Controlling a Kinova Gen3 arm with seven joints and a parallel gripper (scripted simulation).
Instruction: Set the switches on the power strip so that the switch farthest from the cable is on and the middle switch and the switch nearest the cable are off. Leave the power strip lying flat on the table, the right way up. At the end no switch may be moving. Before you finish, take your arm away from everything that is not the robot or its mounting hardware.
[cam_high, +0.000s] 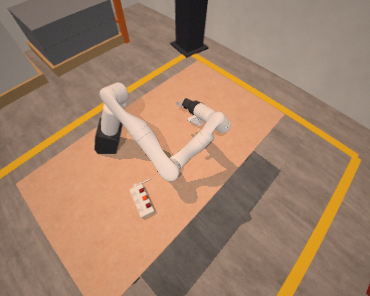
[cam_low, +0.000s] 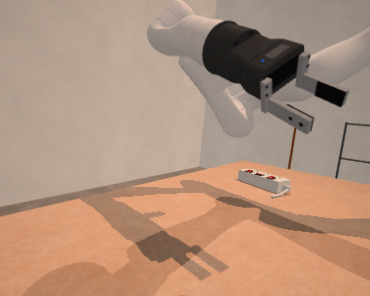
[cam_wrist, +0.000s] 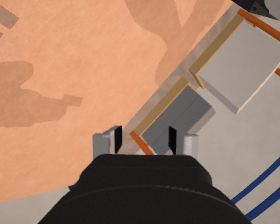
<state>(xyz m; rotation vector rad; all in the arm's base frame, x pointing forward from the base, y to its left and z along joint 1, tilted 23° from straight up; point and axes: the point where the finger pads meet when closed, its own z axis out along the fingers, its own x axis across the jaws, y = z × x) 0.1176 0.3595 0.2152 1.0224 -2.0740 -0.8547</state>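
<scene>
The strip (cam_high: 142, 204) (cam_low: 262, 182) lies flat on the table (cam_high: 90, 200) (cam_low: 75, 250) (cam_wrist: 75, 50), right way up, with its three red switches facing upward. In the top view it sits below and to the left of the arm's lower bend, well apart from the gripper (cam_high: 178, 104) (cam_low: 327, 111) (cam_wrist: 145, 137). A short pale cable (cam_high: 144, 181) (cam_low: 281, 193) leaves one end and lies beside it.

Switch condition, top view: the middle switch (cam_high: 145, 198) shows a brighter red than the near switch (cam_high: 142, 190) and the far switch (cam_high: 148, 205), which are both dark red. The tilt of each rocker is too small to tell.

The gripper is wide open, with nothing between its fingers. It hangs above the table, touching neither table nor strip; in the exterior view its fingers point down and to the right. The arm (cam_high: 150, 145) (cam_low: 185, 35) rises from a black base (cam_high: 106, 145) and bends sharply near the strip. Its shadow falls across the table.

The wrist view shows bare table at upper left and a grey crate (cam_high: 75, 37) (cam_wrist: 177, 120) beyond the table's edge. The strip is outside that view.
</scene>
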